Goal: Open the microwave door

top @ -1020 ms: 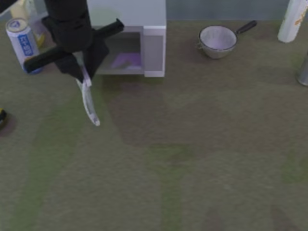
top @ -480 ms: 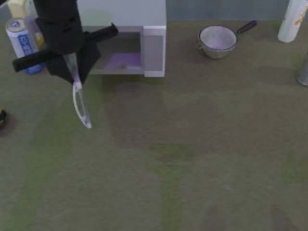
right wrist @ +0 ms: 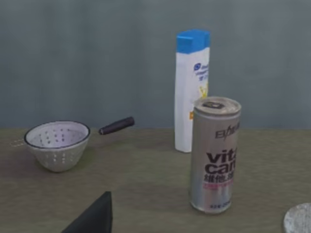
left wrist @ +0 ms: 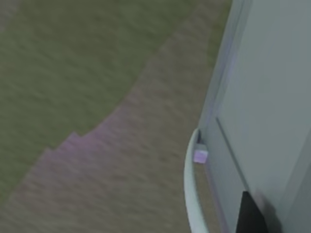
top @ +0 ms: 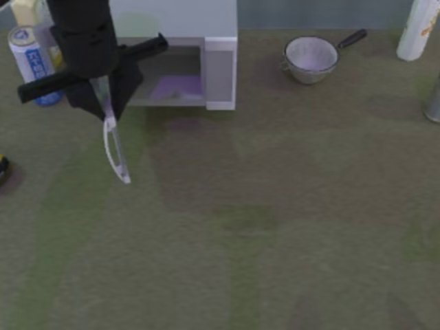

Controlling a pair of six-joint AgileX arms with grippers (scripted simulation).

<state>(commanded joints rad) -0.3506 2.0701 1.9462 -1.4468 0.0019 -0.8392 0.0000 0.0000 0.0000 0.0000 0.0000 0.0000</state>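
Microwave door (top: pixel 115 148) swung wide open, left pincer (top: pixel 103 103) at its handle, grip unclear

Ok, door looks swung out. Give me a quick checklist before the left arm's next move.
1. Microwave door open: ok, it stands swung out from the microwave toward the table's front, purple interior exposed.
2. Left gripper at the door: ok, it sits over the door's free end in the top view.
3. Left gripper's hold on the door: cannot tell, the arm hides the fingers.
4. Path clear around the door's free edge: ok, only bare table there.
5. Blue can near the left arm: not ok, it stands close beside the arm; retreat with care.
6. Right arm parked: cannot tell, out of the top view.
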